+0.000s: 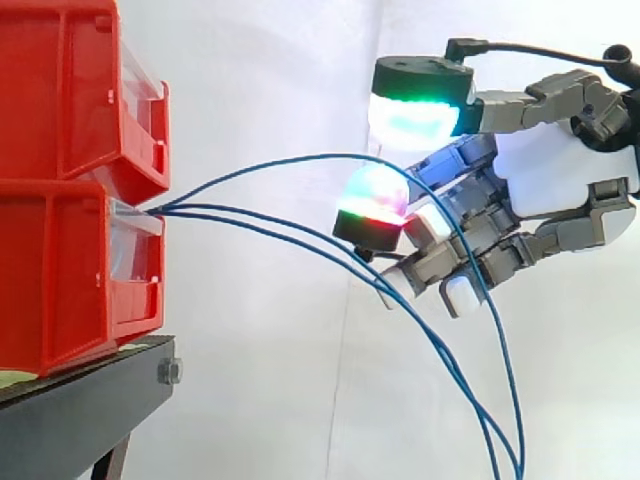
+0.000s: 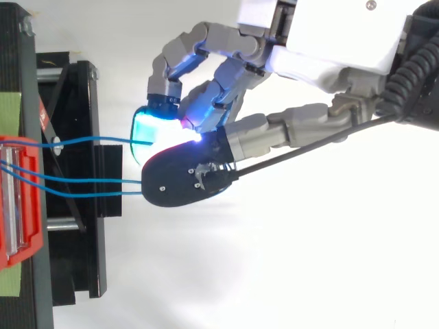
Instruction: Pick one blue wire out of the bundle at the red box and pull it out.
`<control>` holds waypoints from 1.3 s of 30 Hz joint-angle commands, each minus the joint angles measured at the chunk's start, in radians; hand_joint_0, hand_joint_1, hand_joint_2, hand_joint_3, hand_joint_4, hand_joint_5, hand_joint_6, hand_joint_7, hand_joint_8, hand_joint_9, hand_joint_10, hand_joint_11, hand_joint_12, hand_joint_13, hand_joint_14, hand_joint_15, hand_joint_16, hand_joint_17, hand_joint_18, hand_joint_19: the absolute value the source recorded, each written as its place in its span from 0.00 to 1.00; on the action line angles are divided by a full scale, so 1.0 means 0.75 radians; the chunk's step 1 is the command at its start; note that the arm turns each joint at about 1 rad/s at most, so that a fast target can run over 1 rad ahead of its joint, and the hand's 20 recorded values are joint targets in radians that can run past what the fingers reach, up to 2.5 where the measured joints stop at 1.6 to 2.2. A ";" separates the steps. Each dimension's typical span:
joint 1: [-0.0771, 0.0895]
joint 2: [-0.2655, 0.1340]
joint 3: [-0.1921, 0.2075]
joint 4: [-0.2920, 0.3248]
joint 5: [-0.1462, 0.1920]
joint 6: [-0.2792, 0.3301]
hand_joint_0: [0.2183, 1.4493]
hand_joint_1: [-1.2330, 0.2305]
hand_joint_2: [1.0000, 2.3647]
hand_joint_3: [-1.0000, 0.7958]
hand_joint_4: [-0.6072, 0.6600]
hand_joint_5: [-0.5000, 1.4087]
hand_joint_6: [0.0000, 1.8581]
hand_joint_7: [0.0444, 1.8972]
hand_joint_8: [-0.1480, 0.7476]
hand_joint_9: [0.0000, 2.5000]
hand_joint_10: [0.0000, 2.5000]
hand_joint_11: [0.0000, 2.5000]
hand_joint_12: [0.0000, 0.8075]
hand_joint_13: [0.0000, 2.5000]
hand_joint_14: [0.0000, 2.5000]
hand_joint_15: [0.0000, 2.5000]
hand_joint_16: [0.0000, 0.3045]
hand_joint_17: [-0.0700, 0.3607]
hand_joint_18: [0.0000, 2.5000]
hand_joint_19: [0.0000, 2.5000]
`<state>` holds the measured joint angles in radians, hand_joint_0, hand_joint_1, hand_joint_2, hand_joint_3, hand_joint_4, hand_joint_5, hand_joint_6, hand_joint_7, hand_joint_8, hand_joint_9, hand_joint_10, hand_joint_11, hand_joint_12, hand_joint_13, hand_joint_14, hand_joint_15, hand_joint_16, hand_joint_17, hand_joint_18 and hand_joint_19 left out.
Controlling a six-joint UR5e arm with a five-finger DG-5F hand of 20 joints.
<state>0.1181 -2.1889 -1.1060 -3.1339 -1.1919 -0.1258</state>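
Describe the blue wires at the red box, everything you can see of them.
Three thin blue wires leave the top front of the lower red box close together, then fan out toward the hand. The upper one arches up, runs through the hand and drops out of the side view's bottom edge; whether it is gripped I cannot tell. The lower two sag beneath it and hang down likewise.
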 commanded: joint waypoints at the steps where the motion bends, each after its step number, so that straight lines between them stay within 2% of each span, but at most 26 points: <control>1: 0.000 0.000 0.000 0.000 0.000 0.000 0.30 0.40 0.01 0.38 0.66 0.19 0.47 0.54 0.60 0.39 0.00 0.28 0.52 0.33 0.01 0.19 0.17 0.43 0.35 0.25; 10: 0.000 0.000 0.000 -0.004 0.000 0.000 0.30 0.35 0.01 0.45 0.66 0.20 0.49 0.53 0.64 0.41 0.00 0.29 0.56 0.35 0.00 0.19 0.19 0.47 0.38 0.22; 24: 0.000 0.000 0.000 -0.006 0.000 0.000 0.31 0.31 0.01 0.52 0.63 0.20 0.50 0.55 0.65 0.43 0.00 0.29 0.57 0.35 0.00 0.18 0.20 0.48 0.39 0.22; 39: -0.002 0.022 0.000 -0.041 0.004 -0.006 0.32 0.29 0.00 0.57 0.59 0.21 0.49 0.60 0.62 0.42 0.00 0.27 0.58 0.23 0.00 0.12 0.22 0.51 0.29 0.17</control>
<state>0.1168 -2.1798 -1.1060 -3.1564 -1.1905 -0.1277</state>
